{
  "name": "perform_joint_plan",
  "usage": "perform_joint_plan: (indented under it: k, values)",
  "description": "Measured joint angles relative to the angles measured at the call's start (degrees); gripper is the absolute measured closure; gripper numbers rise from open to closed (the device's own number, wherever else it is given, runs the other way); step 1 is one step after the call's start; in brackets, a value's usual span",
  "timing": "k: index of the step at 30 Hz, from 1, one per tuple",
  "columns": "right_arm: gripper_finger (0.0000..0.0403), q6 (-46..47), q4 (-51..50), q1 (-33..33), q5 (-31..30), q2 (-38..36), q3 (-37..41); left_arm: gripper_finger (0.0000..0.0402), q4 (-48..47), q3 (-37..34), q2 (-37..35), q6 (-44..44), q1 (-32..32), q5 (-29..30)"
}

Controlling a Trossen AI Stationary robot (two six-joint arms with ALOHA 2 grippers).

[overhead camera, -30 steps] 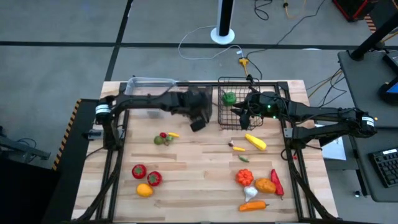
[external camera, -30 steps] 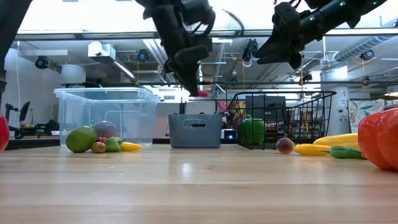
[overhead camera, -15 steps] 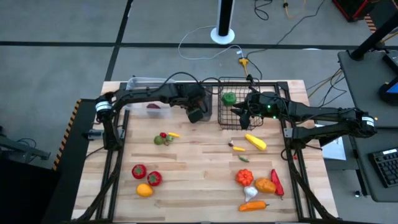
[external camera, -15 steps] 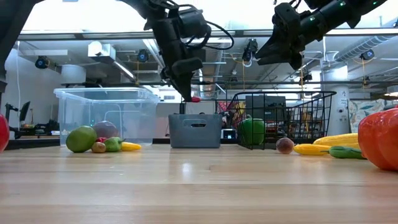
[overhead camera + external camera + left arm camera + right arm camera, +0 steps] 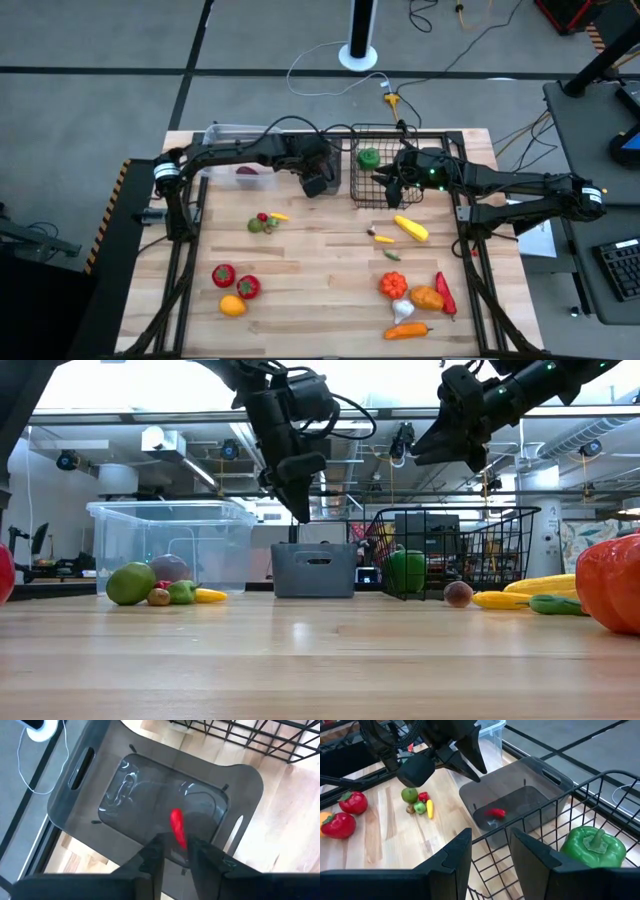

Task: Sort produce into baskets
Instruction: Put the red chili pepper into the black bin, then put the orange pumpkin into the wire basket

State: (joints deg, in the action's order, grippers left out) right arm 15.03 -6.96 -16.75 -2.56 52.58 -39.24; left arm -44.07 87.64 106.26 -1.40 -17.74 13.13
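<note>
**Chilli released into the dark bin**

At far left, the clear tub (image 5: 222, 131) holds one purple piece (image 5: 247, 172). Just right of it, your left gripper (image 5: 176, 851) hangs over the dark bin (image 5: 546, 773). Half a second ago a small red chilli (image 5: 177, 827) sat at its tips. Now the fingers stand apart with nothing between them, and the chilli is down inside the bin. That piece looks sorted, so the left arm is free for the next pick.

Further right, the wire basket (image 5: 378, 131) holds a green pepper (image 5: 592, 847). Your right gripper (image 5: 490, 839) hovers over the basket where it was a second ago, fingers apart and empty.

Most produce is not yet sorted:
- a green-and-red cluster (image 5: 265, 222) near the middle left
- tomatoes and an orange fruit (image 5: 236, 285) at the near left
- a yellow piece (image 5: 411, 229) and a red, orange and white group (image 5: 415, 297) on the right

The table (image 5: 320, 262) is pale wooden planking. Beyond it, the room has a grey floor with loose cables and a white pedestal base (image 5: 358, 55).
</note>
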Motion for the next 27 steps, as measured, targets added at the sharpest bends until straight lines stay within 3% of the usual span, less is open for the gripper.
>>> perform_joint_plan:
  k: [6, 11, 18, 27]
  values:
    - [0.0278, 0.0, -0.1, 0.0, 0.0, 0.0, 0.0, 0.0305, -0.4, 0.0, 0.0, -1.3, 1.2, 0.2]
    - [0.0278, 2.0, -0.1, 0.0, 0.8, 0.0, -0.1, 0.0301, -1.0, 0.0, -1.0, -4.2, 6.3, 0.9]
    - [0.0278, 3.0, -0.1, 3.4, 4.1, 0.0, -1.8, 0.0301, -1.7, -0.3, -2.5, -6.3, 19.9, 17.9]
    - [0.0278, 4.9, -0.1, 11.1, 4.0, 0.0, -4.0, 0.0301, -4.9, -0.6, -5.9, -11.5, 32.6, 27.7]
